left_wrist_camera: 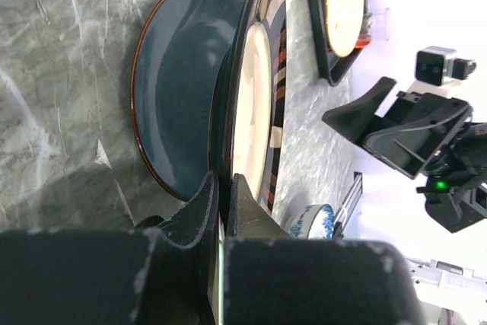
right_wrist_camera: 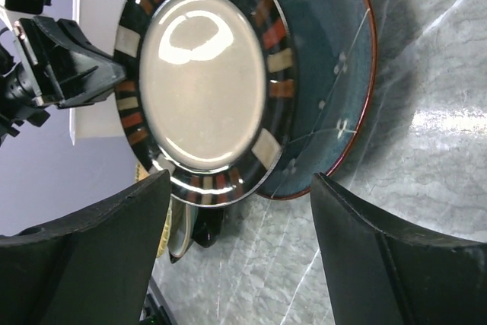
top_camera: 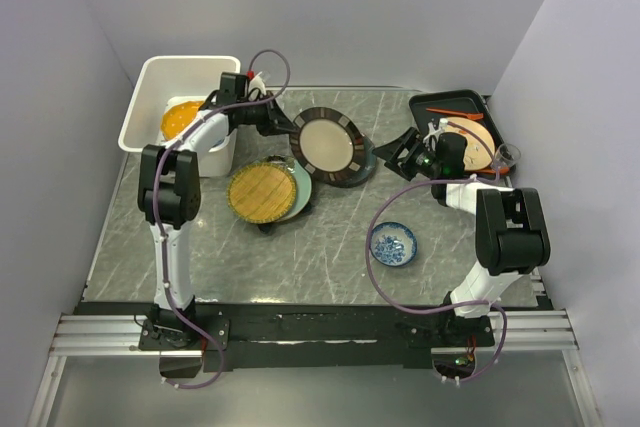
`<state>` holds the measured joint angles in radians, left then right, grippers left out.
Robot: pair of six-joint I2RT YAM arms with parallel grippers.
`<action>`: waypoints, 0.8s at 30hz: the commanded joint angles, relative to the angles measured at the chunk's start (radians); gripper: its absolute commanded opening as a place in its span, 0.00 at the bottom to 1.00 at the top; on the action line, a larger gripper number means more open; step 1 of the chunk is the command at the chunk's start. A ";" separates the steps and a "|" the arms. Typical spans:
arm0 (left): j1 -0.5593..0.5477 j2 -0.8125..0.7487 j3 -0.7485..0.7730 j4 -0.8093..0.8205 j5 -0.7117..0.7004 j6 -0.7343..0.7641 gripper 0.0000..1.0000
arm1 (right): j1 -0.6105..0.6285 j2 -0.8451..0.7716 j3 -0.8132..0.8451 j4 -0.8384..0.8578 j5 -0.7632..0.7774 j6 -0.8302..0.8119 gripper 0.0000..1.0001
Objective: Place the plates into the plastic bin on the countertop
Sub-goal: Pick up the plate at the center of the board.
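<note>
Six plates were in view. The left gripper [left_wrist_camera: 226, 192] was clamped on the left rim of one dark brown round plate with a cream centre and striped border [top_camera: 328, 145], holding it tilted over one dark teal round plate [top_camera: 367, 159] on the grey marble-look countertop [top_camera: 300, 257]. One orange plate [top_camera: 180, 119] lay in the single white rectangular plastic bin [top_camera: 190, 67], far left. One yellow woven-pattern plate [top_camera: 262, 192] sat on one pale green plate [top_camera: 303, 190]. The right gripper [top_camera: 398, 154] stood with jaws apart and empty, just right of the teal plate.
</note>
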<state>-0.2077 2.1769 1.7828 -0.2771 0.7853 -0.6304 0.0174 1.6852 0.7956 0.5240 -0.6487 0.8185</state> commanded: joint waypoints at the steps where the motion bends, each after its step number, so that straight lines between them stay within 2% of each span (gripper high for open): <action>1: 0.019 -0.143 0.010 0.145 0.121 -0.080 0.01 | 0.006 -0.042 -0.010 0.045 -0.016 -0.007 0.82; 6: 0.036 -0.167 0.009 0.144 0.126 -0.083 0.01 | 0.006 -0.044 -0.016 0.051 -0.019 -0.007 0.82; 15: 0.063 -0.221 0.006 0.138 0.123 -0.084 0.01 | 0.006 -0.064 -0.022 0.031 -0.002 -0.024 0.93; 24: 0.099 -0.288 0.006 0.128 0.103 -0.081 0.01 | 0.006 -0.076 -0.019 0.024 0.000 -0.028 0.98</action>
<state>-0.1261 2.0254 1.7611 -0.2531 0.7929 -0.6662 0.0174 1.6501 0.7784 0.5297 -0.6476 0.8059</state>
